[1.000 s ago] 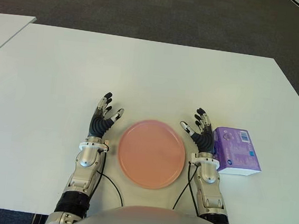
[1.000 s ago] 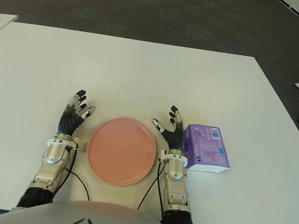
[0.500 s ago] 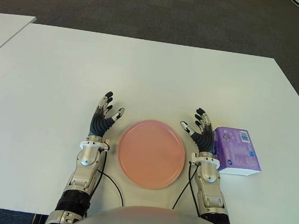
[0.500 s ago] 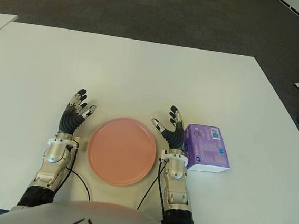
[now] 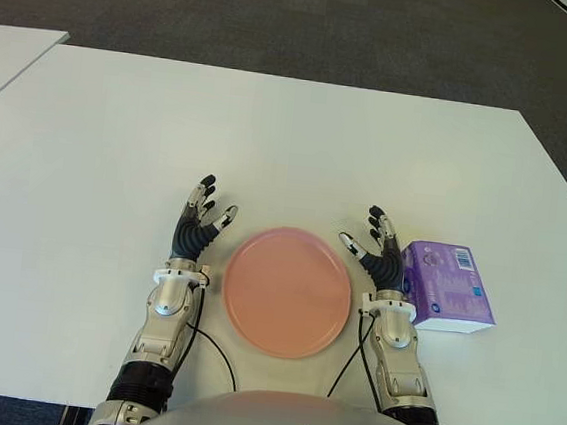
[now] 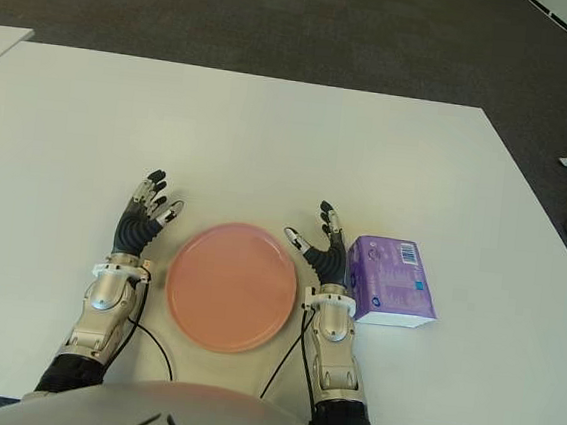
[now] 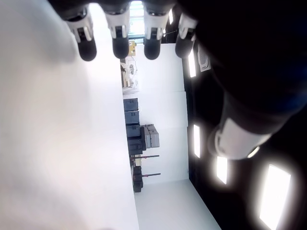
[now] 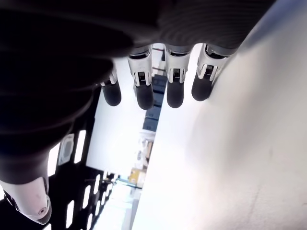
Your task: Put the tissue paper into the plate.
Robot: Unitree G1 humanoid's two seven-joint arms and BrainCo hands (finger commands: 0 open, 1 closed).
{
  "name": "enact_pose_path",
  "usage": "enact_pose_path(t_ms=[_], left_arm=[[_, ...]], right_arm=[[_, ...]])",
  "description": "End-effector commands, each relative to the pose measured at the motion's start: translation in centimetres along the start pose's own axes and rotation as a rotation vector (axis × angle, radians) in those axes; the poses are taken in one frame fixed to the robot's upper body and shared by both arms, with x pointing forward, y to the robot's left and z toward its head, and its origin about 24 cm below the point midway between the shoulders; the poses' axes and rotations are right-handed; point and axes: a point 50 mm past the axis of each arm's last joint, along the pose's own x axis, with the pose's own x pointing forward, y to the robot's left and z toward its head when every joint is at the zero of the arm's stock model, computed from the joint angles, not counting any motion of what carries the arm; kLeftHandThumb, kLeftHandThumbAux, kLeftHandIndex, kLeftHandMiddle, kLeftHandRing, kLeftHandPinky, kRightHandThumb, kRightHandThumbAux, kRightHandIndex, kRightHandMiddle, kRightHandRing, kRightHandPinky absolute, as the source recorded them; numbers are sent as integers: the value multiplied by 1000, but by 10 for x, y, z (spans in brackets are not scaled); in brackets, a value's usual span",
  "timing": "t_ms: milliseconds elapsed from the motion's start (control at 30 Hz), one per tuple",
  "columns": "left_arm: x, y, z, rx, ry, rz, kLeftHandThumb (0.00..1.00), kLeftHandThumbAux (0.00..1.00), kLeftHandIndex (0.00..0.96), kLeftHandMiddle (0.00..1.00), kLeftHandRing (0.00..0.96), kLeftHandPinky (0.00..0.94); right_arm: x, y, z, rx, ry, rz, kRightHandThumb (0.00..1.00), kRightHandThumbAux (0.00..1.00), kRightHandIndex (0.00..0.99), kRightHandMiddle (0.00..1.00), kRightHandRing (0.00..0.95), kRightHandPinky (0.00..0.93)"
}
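The purple tissue paper pack (image 5: 447, 300) lies just right of the empty, spread-fingered right hand (image 5: 383, 259).

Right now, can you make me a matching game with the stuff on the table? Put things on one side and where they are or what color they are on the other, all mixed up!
Things:
1. plate
2. tissue pack
3. left hand
4. table

Clues:
A. purple, lying beside the right hand
B. white, bearing everything else
C. pink and round, between the two hands
D. open, fingers spread, on the plate's left side

Pairs: 1-C, 2-A, 3-D, 4-B
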Motion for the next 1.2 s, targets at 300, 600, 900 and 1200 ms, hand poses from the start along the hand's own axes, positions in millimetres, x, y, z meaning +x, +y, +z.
enact_pose_path(t_ms=[300, 600, 900, 1200], left_arm=[[-5, -2, -3, 8, 24, 18, 167, 663, 22, 18, 21, 59], [-6, -3, -4, -6, 27, 25, 173, 672, 24, 21, 20, 55], [-6, -6, -6, -5, 31, 21, 174, 668, 22, 19, 16, 47], [-4, -9, -8, -18, 35, 20, 175, 665, 20, 18, 13, 50]], right_arm=[[14, -6, 42, -72, -41, -13, 182, 631, 99, 138, 86, 53], [13, -53, 122, -100, -296, -155, 151, 683, 110, 172, 132, 119], [5, -79, 151, -85, -391, -156, 258, 688, 127, 156, 124, 123], [10, -102, 178, -246, -443, -120, 310, 634, 137, 119, 86, 88]])
